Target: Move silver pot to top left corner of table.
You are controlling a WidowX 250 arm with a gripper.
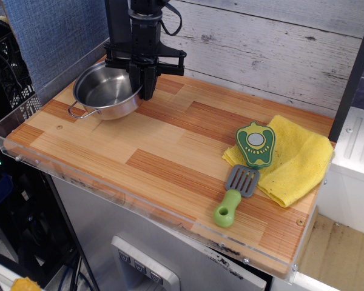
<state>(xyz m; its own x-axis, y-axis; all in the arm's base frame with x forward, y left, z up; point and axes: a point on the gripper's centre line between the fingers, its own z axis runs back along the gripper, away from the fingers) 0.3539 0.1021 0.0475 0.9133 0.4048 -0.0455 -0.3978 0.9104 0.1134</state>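
Clamped on the right rim of the silver pot [105,93], the gripper [147,85] hangs at the table's [164,151] far left corner.

Its dark fingers pinch the pot's wall, a wire handle jutting front-left. Well to the right lie a green-handled spatula [235,195], a green pepper toy [255,144] and a yellow cloth [294,160] beneath it.

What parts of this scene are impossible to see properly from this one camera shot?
- The gripper's fingertips: dark and bunched at the silver pot's rim, so the grip is unclear.
- The pot's far handle: hidden behind the gripper.
- The arm above: cut off by the top edge.
- Whether the pot rests on the table: cannot tell.
- Part of the yellow cloth: covered by the green toy.
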